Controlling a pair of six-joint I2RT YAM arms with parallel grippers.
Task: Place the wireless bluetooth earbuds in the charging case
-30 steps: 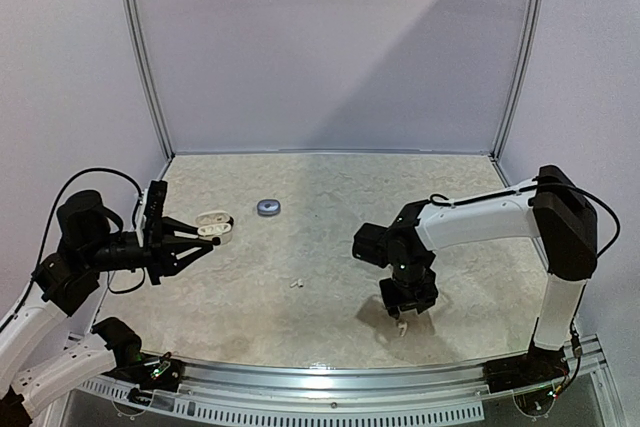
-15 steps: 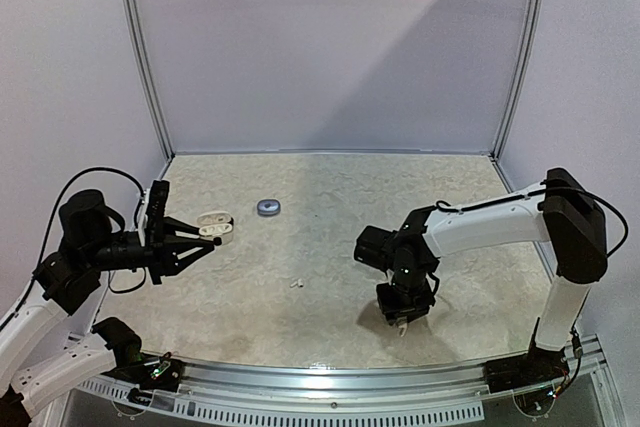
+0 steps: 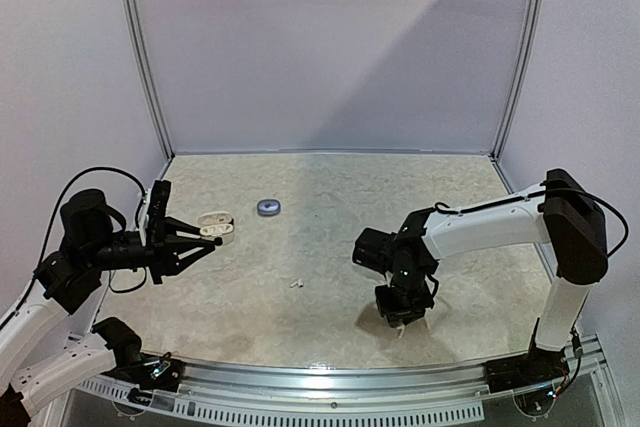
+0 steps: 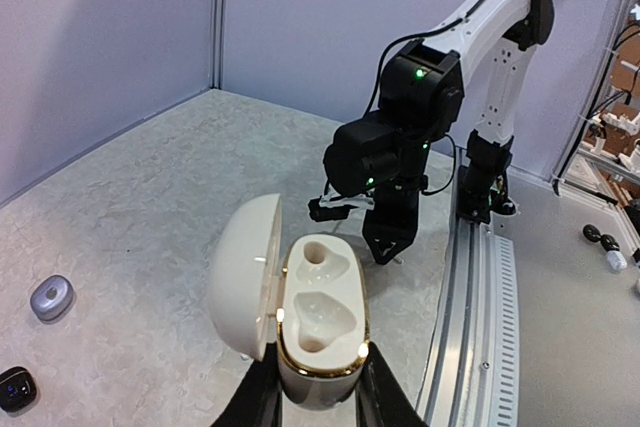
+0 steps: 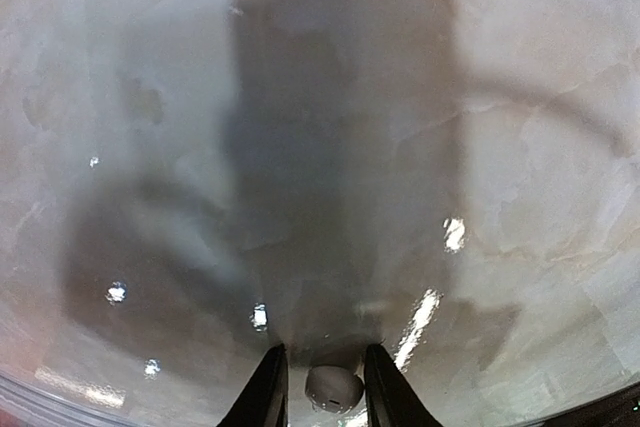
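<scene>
Our right gripper is down at the table. Its two dark fingers are drawn narrow on either side of a small glossy white earbud, which sits between them on the beige marbled tabletop. The wrist view catches the bud only at its bottom edge, so we cannot tell whether the fingers are pinching it or merely bracketing it.

Well apart from that, across the table, our left gripper is clamped on the base of a glossy cream-white charging case with a gold rim. The case's lid is swung open to one side, and both moulded wells inside are empty.

Between the two arms a second tiny white earbud lies loose and untouched. Farther back rests a small round silvery-grey object, and the left wrist view shows a small black item near it.

We judge the task barely begun. The case is open and presented, so the preparation is done, but no bud is seated. What is left is to secure the bud under the right gripper, carry it over to the case and fit it into its well. The other white bud then needs the same.
</scene>
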